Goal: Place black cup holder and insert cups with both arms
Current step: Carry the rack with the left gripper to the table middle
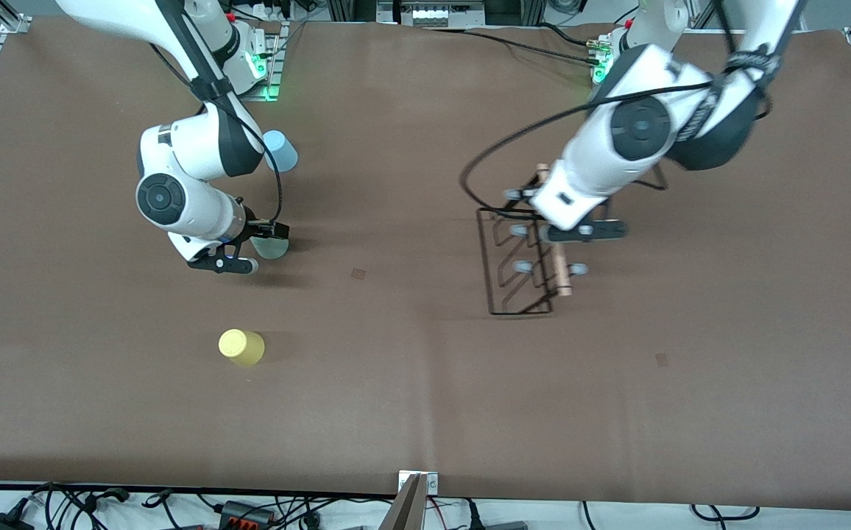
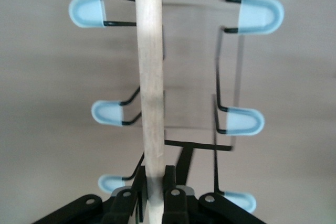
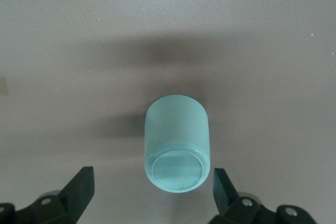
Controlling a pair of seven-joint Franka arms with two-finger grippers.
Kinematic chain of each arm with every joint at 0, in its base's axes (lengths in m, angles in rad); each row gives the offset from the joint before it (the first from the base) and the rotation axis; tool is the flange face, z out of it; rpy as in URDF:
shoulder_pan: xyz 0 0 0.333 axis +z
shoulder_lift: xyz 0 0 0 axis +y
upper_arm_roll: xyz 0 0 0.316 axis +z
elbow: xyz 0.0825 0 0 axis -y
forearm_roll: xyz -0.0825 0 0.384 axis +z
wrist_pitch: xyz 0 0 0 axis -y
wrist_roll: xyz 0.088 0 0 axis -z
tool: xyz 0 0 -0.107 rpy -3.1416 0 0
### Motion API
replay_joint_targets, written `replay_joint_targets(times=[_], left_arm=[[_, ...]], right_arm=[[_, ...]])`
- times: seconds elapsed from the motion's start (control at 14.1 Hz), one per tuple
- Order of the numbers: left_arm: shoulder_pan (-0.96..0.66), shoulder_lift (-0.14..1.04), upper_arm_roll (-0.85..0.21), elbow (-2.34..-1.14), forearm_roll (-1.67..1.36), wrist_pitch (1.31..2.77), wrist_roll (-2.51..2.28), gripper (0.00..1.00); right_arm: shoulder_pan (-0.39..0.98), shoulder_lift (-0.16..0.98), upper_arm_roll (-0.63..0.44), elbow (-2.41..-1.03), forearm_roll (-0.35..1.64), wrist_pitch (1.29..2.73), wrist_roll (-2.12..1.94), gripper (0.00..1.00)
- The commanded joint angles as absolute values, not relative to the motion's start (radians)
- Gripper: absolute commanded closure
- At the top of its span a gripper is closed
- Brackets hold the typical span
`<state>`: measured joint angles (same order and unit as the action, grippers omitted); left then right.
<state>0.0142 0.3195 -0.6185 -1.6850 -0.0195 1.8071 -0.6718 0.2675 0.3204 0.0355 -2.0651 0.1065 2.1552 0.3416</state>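
Note:
The black cup holder (image 1: pixel 515 274) is a thin wire rack with a pale wooden handle (image 1: pixel 562 271) and blue-capped pegs, toward the left arm's end of the table. My left gripper (image 1: pixel 581 231) is shut on the handle (image 2: pixel 150 77), as the left wrist view (image 2: pixel 156 176) shows, with pegs (image 2: pixel 107 113) on both sides. The mint cup (image 1: pixel 274 249) stands upside down on the table. My right gripper (image 1: pixel 258 249) is open with one finger on each side of the cup (image 3: pixel 177 145), not touching it (image 3: pixel 152 179). The yellow cup (image 1: pixel 241 347) stands upside down, nearer the front camera.
A pale blue cup (image 1: pixel 280 150) stands by the right arm, farther from the front camera than the mint cup. The brown table (image 1: pixel 411 368) is bare between the cups and the holder. A black cable (image 1: pixel 484 158) loops from the left arm over the table.

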Motion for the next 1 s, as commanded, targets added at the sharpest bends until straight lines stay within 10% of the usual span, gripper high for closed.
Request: replay_joint_targets(times=[0.0, 0.93], left_arm=[[-0.121, 0.466, -0.626, -1.495, -0.028, 1.776, -0.822, 1.00], [-0.359, 0.712, -0.604, -1.350, 0.116, 1.979, -0.994, 1.00]], right_arm=[[0.264, 0.308, 0.023, -2.086, 0.117, 2.171, 0.348, 0.00], [0.259, 0.360, 0.020, -2.102, 0.117, 2.180, 0.376, 0.00]])
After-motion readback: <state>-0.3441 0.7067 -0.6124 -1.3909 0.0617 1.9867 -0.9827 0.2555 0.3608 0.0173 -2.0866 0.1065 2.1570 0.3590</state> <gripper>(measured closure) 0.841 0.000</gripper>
